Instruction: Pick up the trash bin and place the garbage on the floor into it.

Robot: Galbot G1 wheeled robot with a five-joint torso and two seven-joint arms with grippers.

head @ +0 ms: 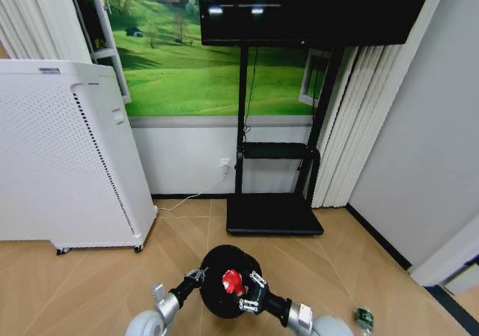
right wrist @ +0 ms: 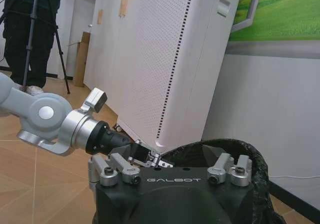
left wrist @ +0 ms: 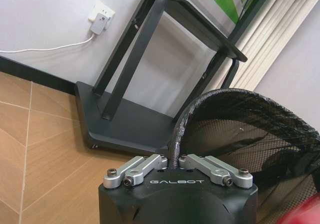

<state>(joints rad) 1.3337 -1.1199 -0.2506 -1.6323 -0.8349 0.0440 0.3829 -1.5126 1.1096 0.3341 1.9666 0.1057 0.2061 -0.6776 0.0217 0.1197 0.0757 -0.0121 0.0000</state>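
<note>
The black trash bin with a black liner is lifted off the wooden floor in front of me. My left gripper is shut on its rim, and the left wrist view shows the fingers pinching the mesh wall of the bin. My right gripper hovers over the bin's other side, open, with its fingers spread wide above the bin. A red lump of garbage sits in the bin's mouth just by the right fingertips. A small greenish can lies on the floor to the right.
A tall white perforated appliance stands at the left. The black TV stand's base plate lies straight ahead against the wall, with a white cable running to a socket. Curtains and a wall close the right side.
</note>
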